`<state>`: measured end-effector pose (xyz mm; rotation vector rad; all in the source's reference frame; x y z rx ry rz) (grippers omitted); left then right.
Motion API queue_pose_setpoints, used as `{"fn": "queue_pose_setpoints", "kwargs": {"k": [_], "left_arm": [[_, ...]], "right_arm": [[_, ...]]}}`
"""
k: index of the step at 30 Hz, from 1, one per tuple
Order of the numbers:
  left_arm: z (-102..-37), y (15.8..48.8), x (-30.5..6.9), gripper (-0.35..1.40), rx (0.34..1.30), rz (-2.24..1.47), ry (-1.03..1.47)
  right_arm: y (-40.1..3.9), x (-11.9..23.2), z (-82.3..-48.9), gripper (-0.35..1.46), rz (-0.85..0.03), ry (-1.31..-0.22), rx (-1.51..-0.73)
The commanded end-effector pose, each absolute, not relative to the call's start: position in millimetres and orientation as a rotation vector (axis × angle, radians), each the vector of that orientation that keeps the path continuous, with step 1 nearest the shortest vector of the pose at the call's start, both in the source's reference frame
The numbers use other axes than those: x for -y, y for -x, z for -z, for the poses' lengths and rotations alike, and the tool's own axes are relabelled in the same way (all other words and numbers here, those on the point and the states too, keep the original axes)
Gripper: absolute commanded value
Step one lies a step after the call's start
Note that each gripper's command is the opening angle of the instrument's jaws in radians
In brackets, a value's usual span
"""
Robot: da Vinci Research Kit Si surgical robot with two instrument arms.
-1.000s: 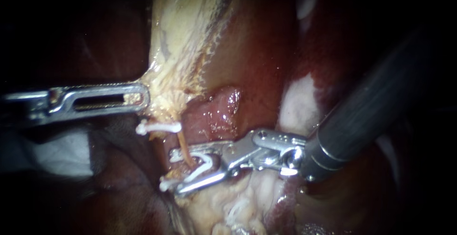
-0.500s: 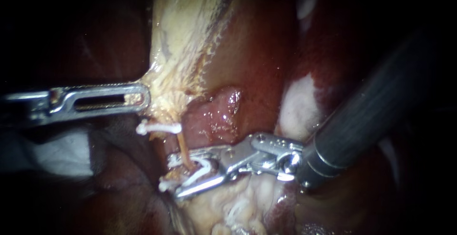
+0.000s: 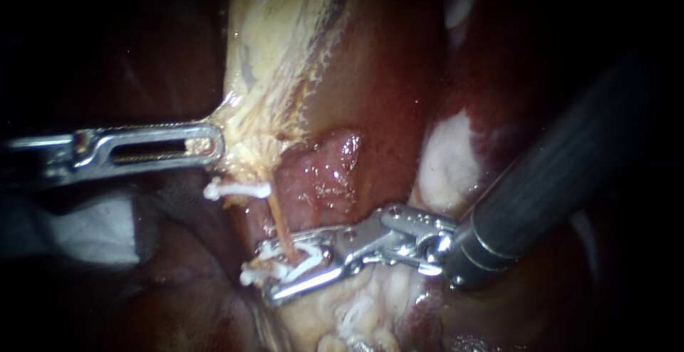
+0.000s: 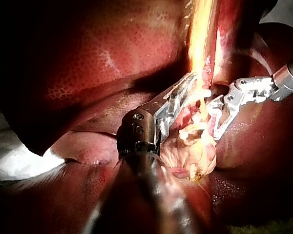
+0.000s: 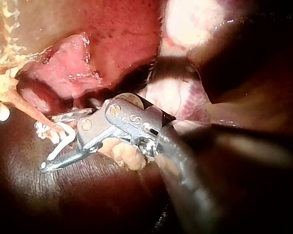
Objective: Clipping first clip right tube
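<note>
**Clip is round the tube, squeeze not finished**

In the endoscope view, the left instrument (image 3: 210,145) sits at mid left. Its claw is clamped on the pale tissue (image 3: 263,60), which runs taut toward the top of the frame. From there the thin tube (image 3: 276,224) drops toward lower centre. The right instrument (image 3: 274,270) comes in from the right, and its claw is closed upon a white clip (image 3: 299,261), with one jaw on either side. The clip straddles the tube. An upper clip (image 3: 239,190) sits just below the left claw; I cannot tell what it holds.

In the left wrist view, the left instrument (image 4: 183,95) grips the pale strand ahead of it. The tube (image 4: 203,105) hangs just beside its claw, and the right instrument (image 4: 217,122) reaches in from the far side.

In the right wrist view, the right instrument (image 5: 49,144) shows the clip (image 5: 61,139) between its jaws as a bent white V. The tube (image 5: 31,112) passes into it.

To my eye the placing is done. The clip's legs do not look fully flat yet, so the final squeeze and the release remain.
</note>
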<state>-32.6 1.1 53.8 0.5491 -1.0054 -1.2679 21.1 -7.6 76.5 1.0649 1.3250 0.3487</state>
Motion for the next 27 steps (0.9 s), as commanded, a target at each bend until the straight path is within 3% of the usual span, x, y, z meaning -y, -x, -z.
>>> {"fn": "queue_pose_setpoints", "kwargs": {"k": [1,7,13,27], "left_arm": [[-53.8,32.6,-1.1,-0.35,1.006,1.268,-0.55],[-53.8,32.6,-1.1,-0.35,1.006,1.268,-0.55],[-53.8,32.6,-1.1,-0.35,1.006,1.268,-0.55],[-53.8,32.6,-1.1,-0.35,1.006,1.268,-0.55]], "right_arm": [[-21.0,7.6,-76.6,0.44,-0.349,-1.07,-1.322],[-20.9,7.5,-76.8,0.26,-0.345,-1.073,-1.322],[-20.6,7.2,-77.0,-0.35,-0.347,-1.076,-1.291],[-20.2,7.1,-77.2,-0.35,-0.356,-1.07,-1.257]]}}
